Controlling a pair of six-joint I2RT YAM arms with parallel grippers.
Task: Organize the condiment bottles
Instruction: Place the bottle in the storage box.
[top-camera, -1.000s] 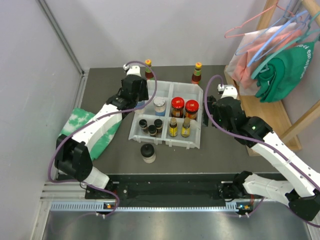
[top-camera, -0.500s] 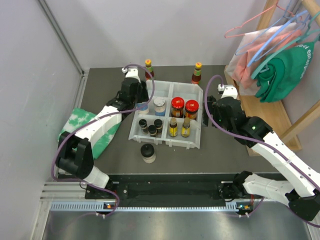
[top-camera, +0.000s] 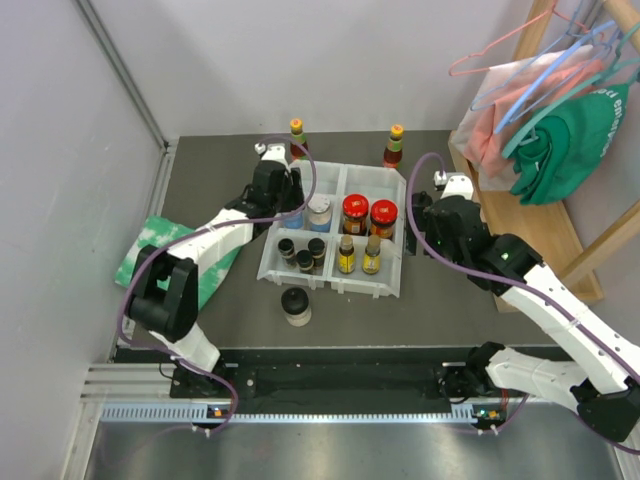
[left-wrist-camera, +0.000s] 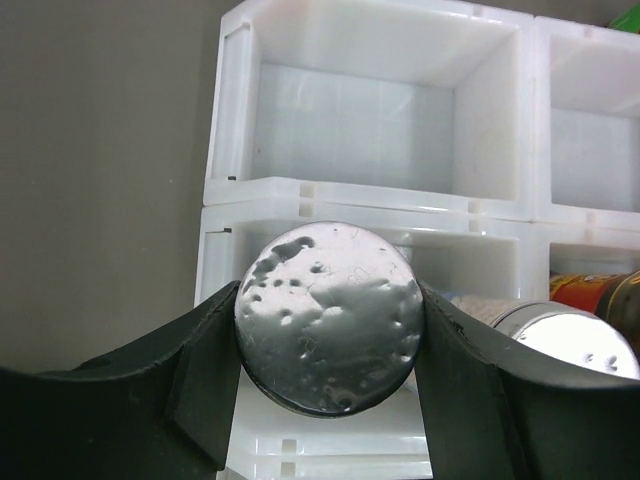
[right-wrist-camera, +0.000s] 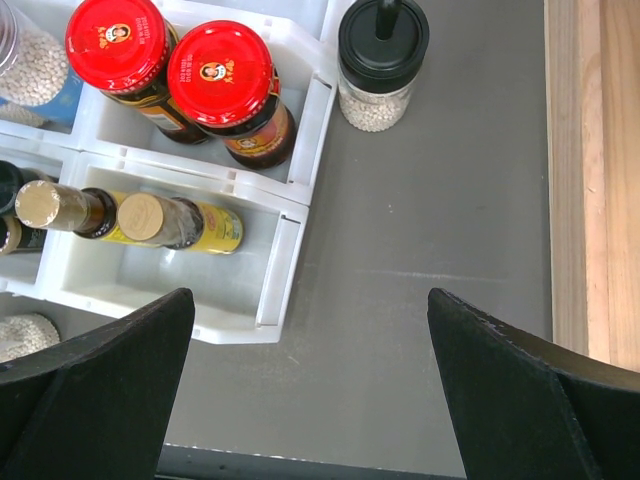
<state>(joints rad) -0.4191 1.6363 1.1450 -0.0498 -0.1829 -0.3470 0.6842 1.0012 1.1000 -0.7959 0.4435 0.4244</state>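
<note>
Nearest my bases, a black-capped jar (top-camera: 296, 305) stands alone on the table (top-camera: 370, 315), just in front of the white tray (top-camera: 330, 283), with the green-white cloth (top-camera: 158, 250) off to the left. The tray's near row holds the tiny dark jars (top-camera: 303, 252) on the left and two yellow-labelled bottles (right-wrist-camera: 185, 224) on the right. My right gripper (right-wrist-camera: 310, 300) hangs beside the tray's right wall, fingers spread wide with nothing between them. Only its wrist camera shows a black-lidded shaker (right-wrist-camera: 382, 58) standing on the table just outside that wall, since my arm hides it from above. In the middle row, two red-lidded jars (right-wrist-camera: 221, 65) share the right compartment. Over the left compartment, my left gripper (top-camera: 286, 203) pinches a silver-lidded jar (left-wrist-camera: 326, 315) by its sides, close beside a second silver lid (left-wrist-camera: 565, 340). I cannot tell whether the held jar touches the tray floor. Behind the tray, two sauce bottles (top-camera: 297, 137) stand well apart, seen only from above.
</note>
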